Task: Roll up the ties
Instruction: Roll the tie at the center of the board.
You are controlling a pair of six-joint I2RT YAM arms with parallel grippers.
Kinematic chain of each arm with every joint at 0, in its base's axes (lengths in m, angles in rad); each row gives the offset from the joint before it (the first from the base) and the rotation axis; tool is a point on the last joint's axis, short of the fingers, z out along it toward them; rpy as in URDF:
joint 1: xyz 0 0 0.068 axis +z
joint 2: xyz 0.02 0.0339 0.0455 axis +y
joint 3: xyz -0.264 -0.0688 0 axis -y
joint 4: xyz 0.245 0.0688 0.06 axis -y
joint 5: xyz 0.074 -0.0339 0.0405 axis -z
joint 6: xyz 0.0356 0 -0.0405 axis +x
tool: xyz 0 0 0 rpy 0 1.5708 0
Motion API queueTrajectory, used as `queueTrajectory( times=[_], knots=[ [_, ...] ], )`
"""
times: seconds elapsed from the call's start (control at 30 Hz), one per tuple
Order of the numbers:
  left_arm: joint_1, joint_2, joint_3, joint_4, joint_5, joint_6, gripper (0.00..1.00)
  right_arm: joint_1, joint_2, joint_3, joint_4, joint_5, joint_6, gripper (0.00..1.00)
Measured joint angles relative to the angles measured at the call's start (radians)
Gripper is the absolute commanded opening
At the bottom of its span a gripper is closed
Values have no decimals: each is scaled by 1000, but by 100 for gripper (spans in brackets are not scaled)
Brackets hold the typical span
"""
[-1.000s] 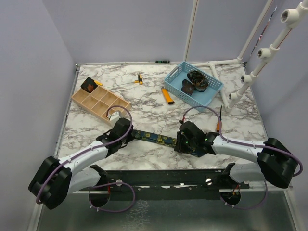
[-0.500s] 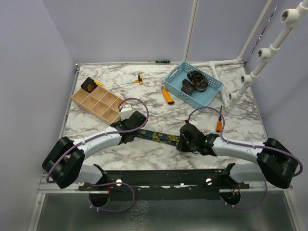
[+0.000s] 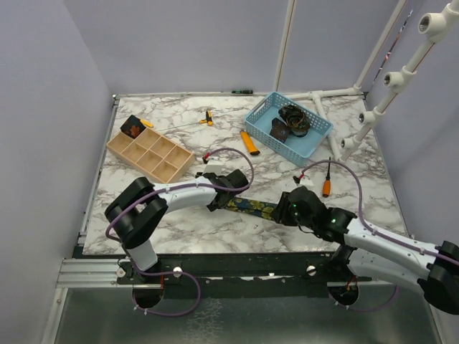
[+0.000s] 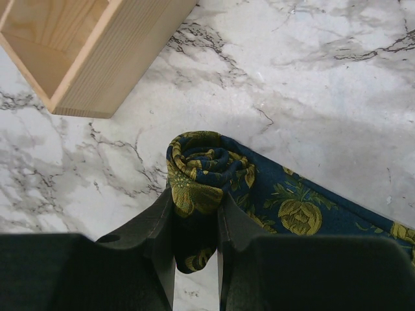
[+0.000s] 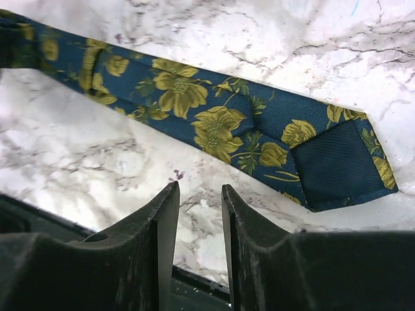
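The navy tie with yellow-green flowers (image 3: 255,208) lies flat near the front edge, between my two grippers. Its left end is rolled into a small coil (image 4: 204,165). My left gripper (image 4: 194,199) is shut on that coil and also shows in the top view (image 3: 228,198). The flat strip (image 4: 305,207) runs off to the right. My right gripper (image 5: 200,189) is slightly open and empty. It hovers just short of the tie's wide pointed end (image 5: 337,162) and also shows in the top view (image 3: 288,212). Dark coils (image 3: 292,119) lie in the blue basket.
A wooden compartment box (image 3: 149,152) stands at the back left, its corner close to the coil (image 4: 97,71); one compartment holds a dark item (image 3: 133,128). The blue basket (image 3: 315,136) stands at the back right. Orange-handled tools (image 3: 249,143) (image 3: 325,188) lie nearby. A white pipe rack (image 3: 373,107) stands at right.
My left gripper has turned with the coil but stayed about in place. My right gripper has shifted right and back, off the tie's wide end.
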Motion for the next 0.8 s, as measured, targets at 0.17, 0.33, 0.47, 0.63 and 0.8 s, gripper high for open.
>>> queueTrajectory(
  times=[0.17, 0.33, 0.47, 0.63, 0.8],
  knots=[
    [-43, 112, 98, -127, -78, -63, 0, 0, -191, -42, -31, -54, -5, 38],
    [-90, 218, 193, -257, -138, -130, 0, 0, -327, -63, -72, -130, -13, 38],
    [-143, 310, 273, -340, -174, -169, 0, 0, -402, -67, -99, -178, -16, 37],
    [-197, 406, 331, -394, -192, -180, 10, 0, -467, -68, -129, -216, -16, 38],
    [-215, 429, 338, -394, -193, -154, 33, 0, -518, -68, -150, -235, -16, 38]
  ],
)
